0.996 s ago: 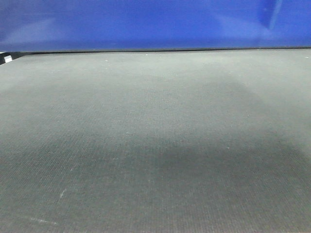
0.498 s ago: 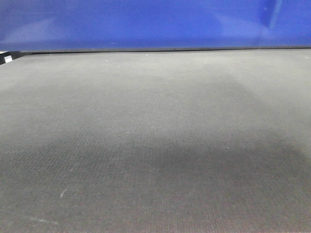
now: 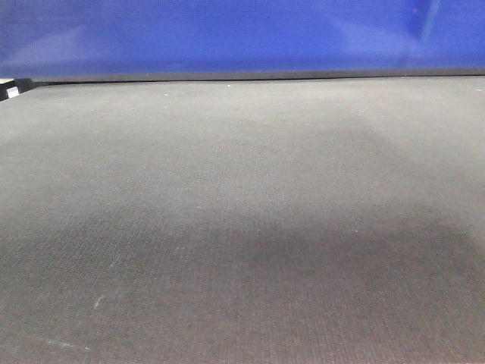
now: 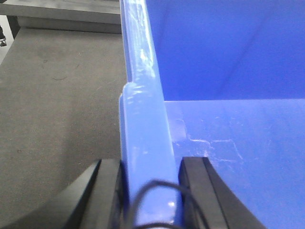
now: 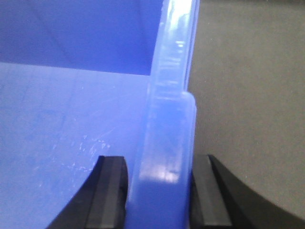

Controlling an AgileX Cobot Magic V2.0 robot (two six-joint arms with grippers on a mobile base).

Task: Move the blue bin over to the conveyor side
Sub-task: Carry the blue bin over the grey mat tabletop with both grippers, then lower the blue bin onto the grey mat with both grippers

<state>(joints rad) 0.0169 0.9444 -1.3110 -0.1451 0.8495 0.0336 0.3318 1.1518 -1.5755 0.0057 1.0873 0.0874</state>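
The blue bin point(image 3: 242, 34) fills the top of the front view as one wide glossy wall standing at the far end of the dark conveyor side point(image 3: 242, 227). Neither gripper shows in that view. In the left wrist view my left gripper point(image 4: 151, 191) straddles the bin's thick left rim point(image 4: 143, 119), one black finger outside and one inside, both pressed against it. In the right wrist view my right gripper point(image 5: 159, 193) is shut the same way on the right rim point(image 5: 167, 119). The bin's scuffed floor point(image 5: 57, 124) holds nothing that I can see.
The dark belt runs on past the bin on both sides point(image 4: 57, 105) point(image 5: 248, 95). A grey raised ledge point(image 4: 62, 14) borders the belt beyond the bin's left side. A small pale fitting point(image 3: 9, 89) sits at the belt's far left corner.
The bin's lower edge looks a touch higher, with a thin grey band now under it. The belt appears slightly warmer in tint. Otherwise the view is unchanged.
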